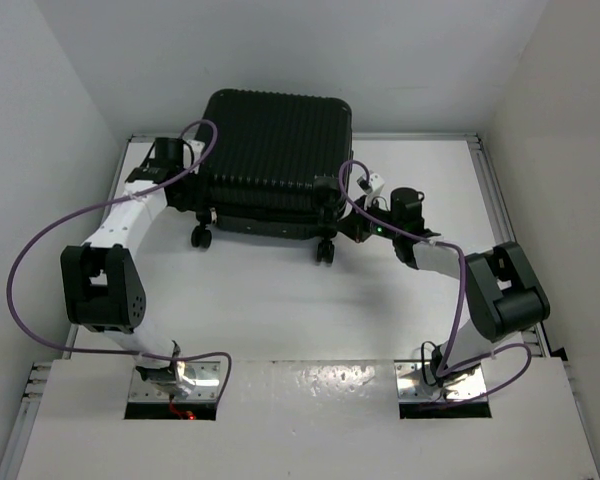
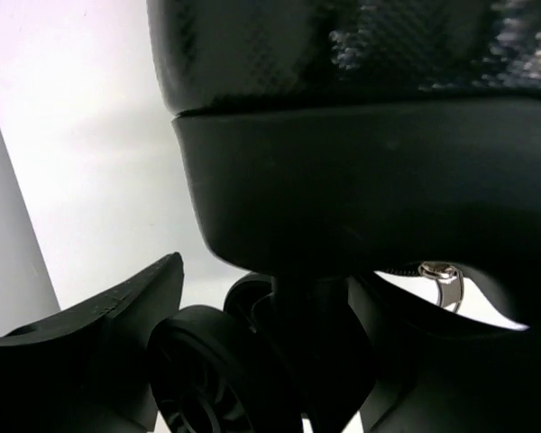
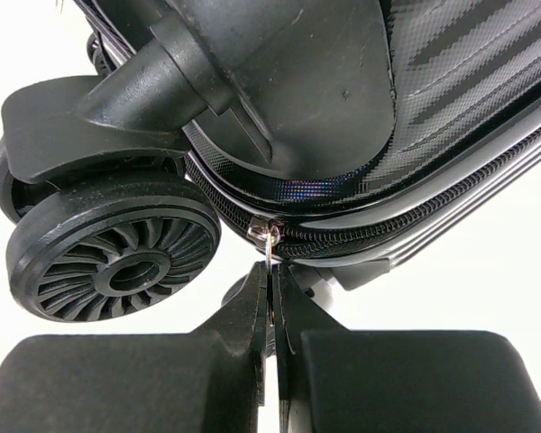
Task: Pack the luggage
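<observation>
The luggage (image 1: 275,150) is a black ribbed hard-shell case that lies flat and closed at the back of the table. In the right wrist view its shell (image 3: 451,81) fills the top, with a spoked wheel (image 3: 113,262) on the left. My right gripper (image 3: 272,275) is shut on the silver zipper pull (image 3: 268,236) at the case's near right corner (image 1: 355,225). My left gripper (image 1: 195,205) is at the near left corner. Its fingers (image 2: 81,347) stand wide apart, open, with the caster wheel (image 2: 207,370) between them. Whether they press on it I cannot tell.
A second silver zipper slider (image 2: 442,275) shows under the shell in the left wrist view. Two wheels (image 1: 201,237) (image 1: 326,250) point toward the arms. White walls close in the table (image 1: 280,310) on the left, right and back.
</observation>
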`<state>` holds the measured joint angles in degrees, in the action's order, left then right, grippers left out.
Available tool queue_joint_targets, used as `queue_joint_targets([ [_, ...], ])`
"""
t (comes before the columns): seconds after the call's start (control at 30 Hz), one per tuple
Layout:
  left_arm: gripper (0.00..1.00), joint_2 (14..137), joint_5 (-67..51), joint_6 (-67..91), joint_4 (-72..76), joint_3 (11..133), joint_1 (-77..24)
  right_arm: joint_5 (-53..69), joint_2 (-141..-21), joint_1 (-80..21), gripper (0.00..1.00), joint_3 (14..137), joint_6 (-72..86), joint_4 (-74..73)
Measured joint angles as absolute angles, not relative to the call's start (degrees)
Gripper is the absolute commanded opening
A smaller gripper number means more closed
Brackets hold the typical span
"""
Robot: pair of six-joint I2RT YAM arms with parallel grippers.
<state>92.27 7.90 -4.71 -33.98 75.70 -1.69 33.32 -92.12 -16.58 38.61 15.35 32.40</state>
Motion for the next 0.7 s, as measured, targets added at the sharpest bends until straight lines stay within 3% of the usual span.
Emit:
queue_joint_targets([
  [0.07,0.51,92.51,5.85,-7.09,-33.71,75.92,-1.41,33.61,-92.33,-16.43,0.0,38.94,15.03,32.12],
  [0.1,0.33,92.6,5.32,-7.94,-33.47,75.99,-1.39,33.69,-92.44,-16.32,0.0,39.11,14.9,31.97],
  [0.17,0.14,92.64,4.21,-9.52,-33.21,76.01,-1.17,33.82,-92.53,-16.21,0.0,39.46,14.55,31.46],
  [0.27,0.02,92.75,3.09,-11.29,-32.8,76.01,-0.64,33.74,-92.75,-16.12,0.0,39.92,13.89,30.83],
  [0.7,0.0,100.2,-7.55,-16.53,-30.52,82.85,8.86,28.86,-100.36,-13.08,0.0,49.15,7.99,29.93],
])
